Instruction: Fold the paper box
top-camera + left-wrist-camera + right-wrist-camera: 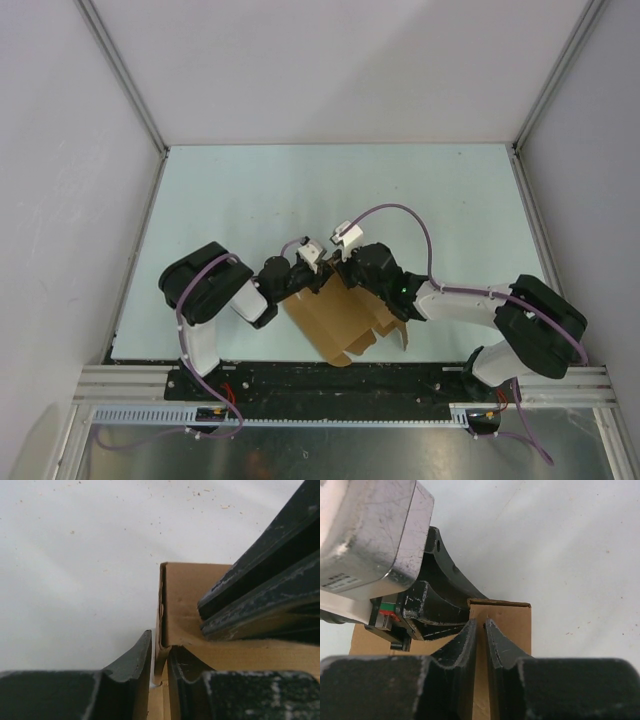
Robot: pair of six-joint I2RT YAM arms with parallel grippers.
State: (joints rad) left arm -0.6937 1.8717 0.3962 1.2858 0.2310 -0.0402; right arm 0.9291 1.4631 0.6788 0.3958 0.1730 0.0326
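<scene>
Two tools pinch one raised flap of the paper box (pixel 345 322), which lies near the front middle of the desk (pixel 300 190).

Top view: the left tool (pixel 308 272) and the right tool (pixel 338 270) meet at the far edge of the partly folded sheet, probably so that one steadies it while the other bends it. Left wrist view: its fingers (pixel 131 672) pinch an upright cardboard edge, and the other arm's fingers press just beside it. Right wrist view: its fingers (pixel 468 639) are pressed almost together on a thin flap. The left tool's body crowds in on the left side.
</scene>
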